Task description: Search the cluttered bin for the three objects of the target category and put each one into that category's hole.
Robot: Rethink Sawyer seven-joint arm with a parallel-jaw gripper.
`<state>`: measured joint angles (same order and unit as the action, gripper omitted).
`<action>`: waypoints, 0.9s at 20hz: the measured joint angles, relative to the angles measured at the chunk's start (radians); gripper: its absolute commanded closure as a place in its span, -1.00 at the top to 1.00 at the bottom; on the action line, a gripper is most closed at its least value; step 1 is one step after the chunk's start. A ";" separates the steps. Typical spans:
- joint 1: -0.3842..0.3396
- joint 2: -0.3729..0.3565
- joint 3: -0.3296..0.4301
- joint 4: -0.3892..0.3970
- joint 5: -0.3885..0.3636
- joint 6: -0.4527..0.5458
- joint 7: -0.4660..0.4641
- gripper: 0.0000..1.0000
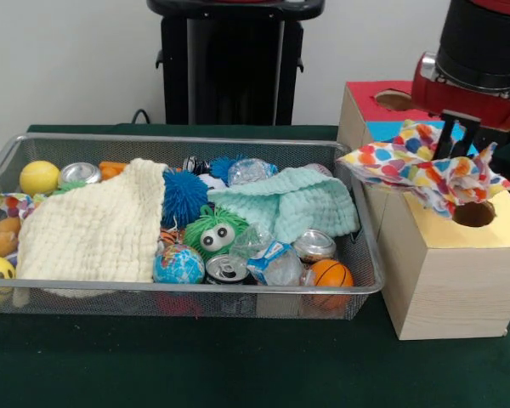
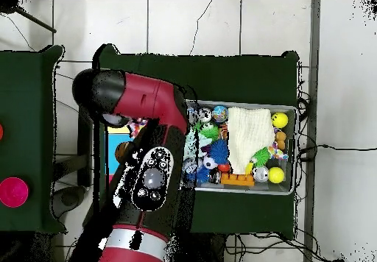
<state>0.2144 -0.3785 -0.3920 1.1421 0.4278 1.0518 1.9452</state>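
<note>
Hanging from the gripper (image 1: 456, 140), a dotted cloth (image 1: 425, 174) droops just above the yellow hole (image 1: 474, 213) of the wooden box (image 1: 442, 280), beside the wire bin (image 1: 178, 293). The fingers pinch it near its middle, so the corners spill outward. It looks light and floppy; I judge it may snag on the hole's rim unless bunched. Two more cloths, cream (image 1: 93, 229) and mint (image 1: 289, 208), lie in the bin.

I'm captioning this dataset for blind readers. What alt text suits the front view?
The robot's hand holds a polka-dot cloth above the round hole in a wooden box's yellow top. Beside it, a wire-mesh bin holds cream and mint cloths, balls, crushed cans and a green googly-eyed toy.
</note>
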 measured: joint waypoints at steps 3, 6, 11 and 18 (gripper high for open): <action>0.030 -0.004 0.000 0.017 0.008 0.000 0.061 -1.00; 0.046 -0.007 0.000 0.022 0.008 -0.005 0.104 -1.00; 0.041 -0.007 0.002 0.039 0.009 -0.057 0.116 -1.00; 0.005 0.008 0.019 0.082 0.010 -0.212 0.116 -1.00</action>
<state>0.2189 -0.3710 -0.3734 1.2238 0.4377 0.8396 2.0608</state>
